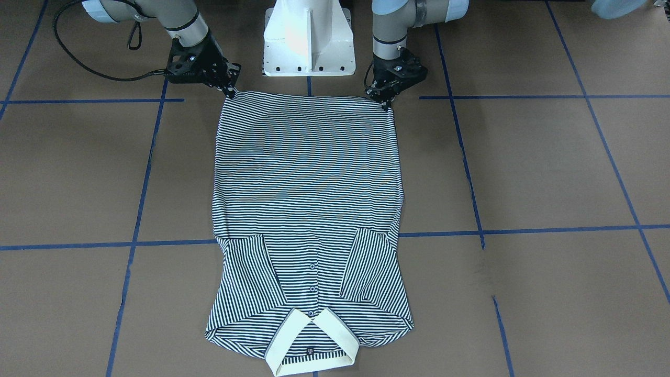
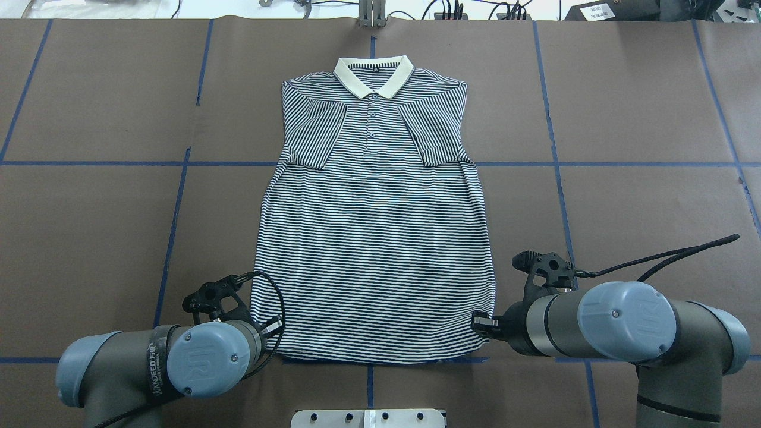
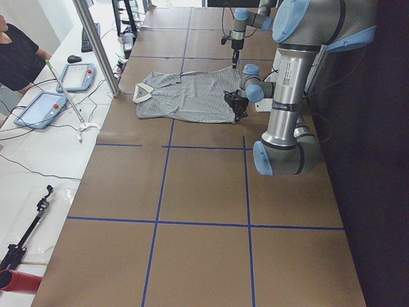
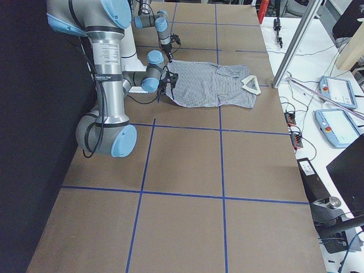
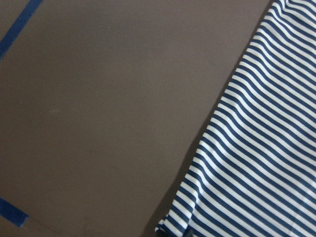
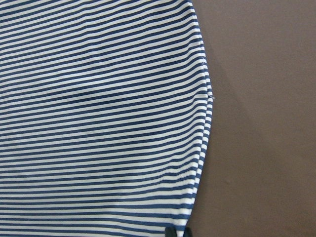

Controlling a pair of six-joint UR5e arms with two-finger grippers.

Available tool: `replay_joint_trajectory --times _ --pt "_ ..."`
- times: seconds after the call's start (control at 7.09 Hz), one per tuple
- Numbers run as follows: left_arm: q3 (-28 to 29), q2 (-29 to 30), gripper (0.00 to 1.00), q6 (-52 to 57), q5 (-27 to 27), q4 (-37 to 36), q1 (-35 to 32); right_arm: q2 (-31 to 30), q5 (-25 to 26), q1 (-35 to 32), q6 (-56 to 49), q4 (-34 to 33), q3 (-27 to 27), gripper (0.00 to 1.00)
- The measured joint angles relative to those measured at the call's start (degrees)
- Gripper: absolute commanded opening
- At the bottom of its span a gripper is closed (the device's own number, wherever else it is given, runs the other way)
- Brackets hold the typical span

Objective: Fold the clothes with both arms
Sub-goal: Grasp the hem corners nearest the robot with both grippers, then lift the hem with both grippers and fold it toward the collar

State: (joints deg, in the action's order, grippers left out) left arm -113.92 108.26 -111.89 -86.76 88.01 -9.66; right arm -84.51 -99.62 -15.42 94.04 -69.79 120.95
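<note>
On the brown table (image 2: pixel 89 208), mid-surface, the striped shirt (image 2: pixel 374 238) lies flat, front up, sleeves folded inward, hem nearest the robot. Judged light, limp and prone to sagging, so the hem corners suit gripping. The left gripper (image 1: pixel 386 102) and right gripper (image 1: pixel 230 91) each pinch one hem corner.

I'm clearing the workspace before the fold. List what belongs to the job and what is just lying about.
Belongs to the job:
- striped polo shirt, flat on the table
- left pincer, at one hem corner
- right pincer, at the other hem corner

Just lying about:
- white pedestal base
- control pendant on the side bench
- blue tape lines
</note>
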Motion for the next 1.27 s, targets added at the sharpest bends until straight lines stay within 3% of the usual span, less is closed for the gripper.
replay_joint_trajectory --times 0.56,1.27 --pt "-6.21 0.0 0.0 0.69 -0.34 -5.17 0.27 -0.79 -0.99 -0.22 0.0 0.14 0.74 0.0" --pt "-16.0 -0.29 0.0 4.82 -1.46 -14.84 6.69 -6.23 -10.88 2.34 -0.22 0.17 8.54 0.0"
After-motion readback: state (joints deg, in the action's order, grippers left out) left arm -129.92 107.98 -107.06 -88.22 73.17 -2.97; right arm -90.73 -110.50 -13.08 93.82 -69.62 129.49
